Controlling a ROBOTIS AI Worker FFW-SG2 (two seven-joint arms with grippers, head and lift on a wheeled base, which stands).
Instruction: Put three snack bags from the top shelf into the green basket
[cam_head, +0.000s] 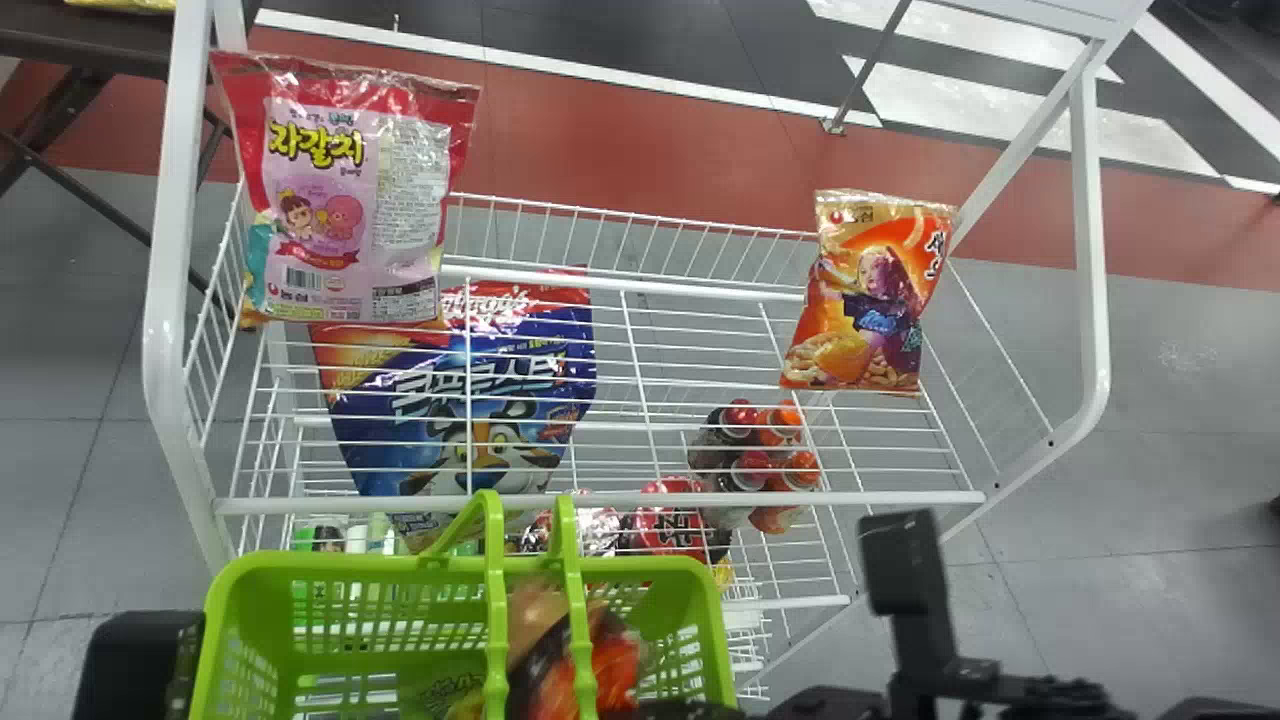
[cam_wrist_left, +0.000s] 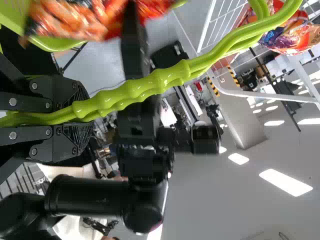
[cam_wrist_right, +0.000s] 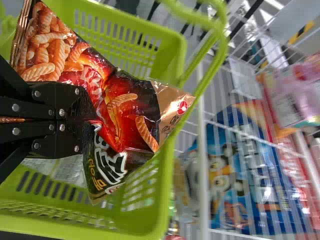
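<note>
In the head view, my right gripper (cam_head: 690, 710) is at the bottom edge beside a dark orange snack bag (cam_head: 590, 675) in the green basket (cam_head: 710, 620). The right wrist view has the right gripper (cam_wrist_right: 86, 116) shut on that bag (cam_wrist_right: 127, 107), which hangs tilted within the basket's mouth. A black part of my left gripper's wrist (cam_head: 140, 665) stands left of the basket; in the left wrist view, the left gripper (cam_wrist_left: 82, 115) is shut on the basket handles (cam_wrist_left: 145, 85). On the top shelf are a pink snack bag (cam_head: 345, 200) at left and an orange one (cam_head: 870, 295) at right.
The white wire rack (cam_head: 600, 498) stands just beyond the basket, its uprights left and right. Below the top shelf lie a blue cereal bag (cam_head: 470, 400), small bottles (cam_head: 755, 450) and red packs (cam_head: 670, 520). A dark table (cam_head: 90, 45) is at the upper left.
</note>
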